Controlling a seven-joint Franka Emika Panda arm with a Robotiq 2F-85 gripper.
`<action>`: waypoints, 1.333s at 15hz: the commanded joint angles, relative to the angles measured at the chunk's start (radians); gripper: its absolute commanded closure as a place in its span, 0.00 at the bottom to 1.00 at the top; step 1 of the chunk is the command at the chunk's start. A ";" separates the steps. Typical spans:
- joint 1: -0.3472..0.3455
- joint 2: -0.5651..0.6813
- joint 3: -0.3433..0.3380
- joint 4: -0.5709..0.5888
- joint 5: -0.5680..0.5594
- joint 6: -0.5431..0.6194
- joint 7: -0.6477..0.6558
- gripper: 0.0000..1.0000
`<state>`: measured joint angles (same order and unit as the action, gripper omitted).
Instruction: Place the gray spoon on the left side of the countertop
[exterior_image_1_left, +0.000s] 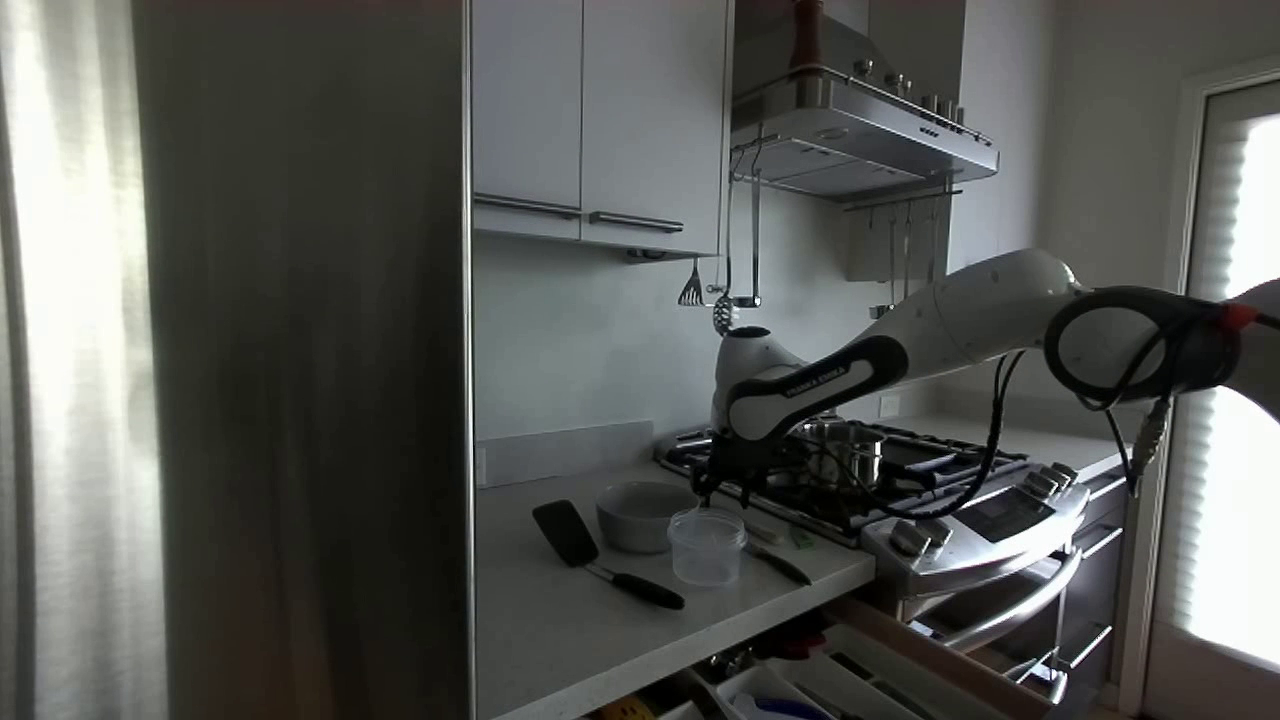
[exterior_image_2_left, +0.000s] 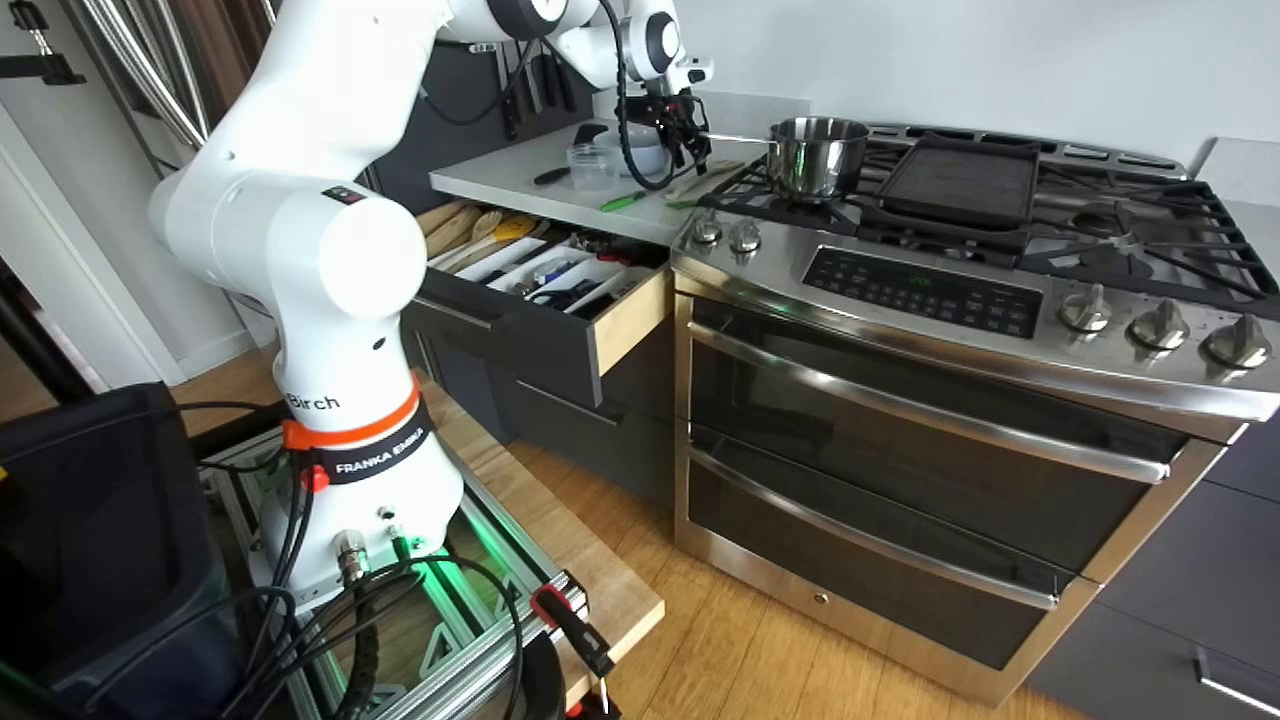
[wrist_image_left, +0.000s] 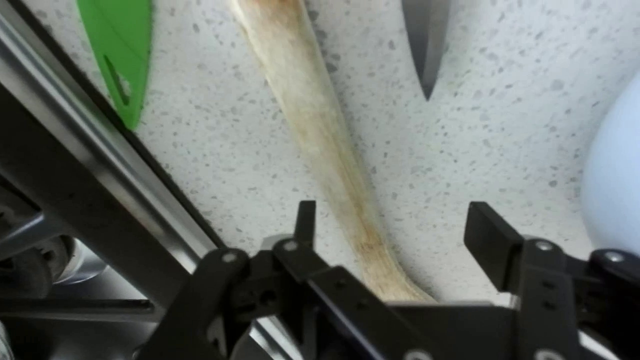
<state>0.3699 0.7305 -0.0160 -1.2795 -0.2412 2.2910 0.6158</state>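
Countertop (exterior_image_1_left: 560, 630) (pale, speckled) adjoins the stove (exterior_image_2_left: 930, 385), above 1 open drawer (exterior_image_2_left: 535, 345).

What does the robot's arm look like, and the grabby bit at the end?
The arm is white, smooth and rounded, with black patches. Lower down are an orange band, the word "Birch" and a black band reading FRANKA EMIKA. Black cables run alongside. The gripper is black and angular, with two jaws and round silvery screw heads.
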 joint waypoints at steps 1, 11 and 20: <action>0.003 0.021 0.007 0.031 0.031 -0.021 -0.034 0.21; -0.024 0.009 -0.007 -0.001 0.041 -0.001 -0.040 0.32; -0.024 0.021 -0.007 -0.007 0.045 0.003 -0.081 0.54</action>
<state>0.3495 0.7417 -0.0238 -1.2831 -0.2150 2.2910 0.5658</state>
